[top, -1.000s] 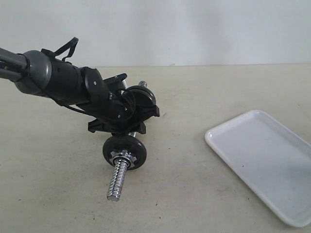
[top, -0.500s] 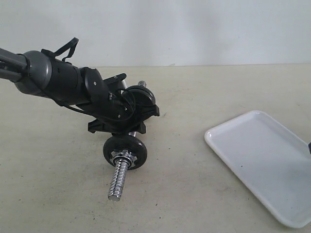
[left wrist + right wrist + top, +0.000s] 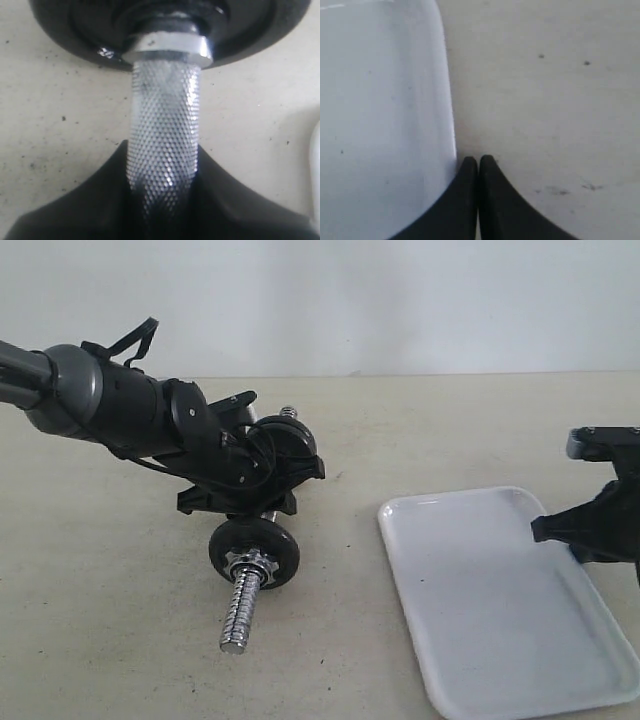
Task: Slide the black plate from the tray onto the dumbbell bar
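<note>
The white glossy rectangular tray [image 3: 480, 610] with its low rim lies bare on the beige tabletop [image 3: 400, 410], with no disc in it in either the exterior or the right wrist view. I therefore judge that the black plate, a small round cast-iron weight disc with a centre hole, is already on the chrome dumbbell bar [image 3: 240, 605]. Two places on the bar carry such discs. The near black disc [image 3: 282, 548] sits behind a chrome star-shaped collar [image 3: 247, 562], with the threaded end sticking out towards the camera. The far black disc [image 3: 295, 445] is partly hidden by the arm. I cannot tell which of them came from the tray. The left gripper [image 3: 245, 480] has its jaws part-way closed around the bar's knurled chrome handle [image 3: 165, 145] and holds the bar level on its discs, its near threaded tip clear of the table. The left wrist view shows a disc seated against a chrome inner collar [image 3: 167, 45] just beyond the grip. The right gripper [image 3: 545, 528] has its jaws pressed together on nothing, its tips low at the table and right against the tray's rim. By this reading the sliding itself looks done. What seems left is to let go of the bar and draw both arms away; whether the far end has a locking collar is hidden
</note>
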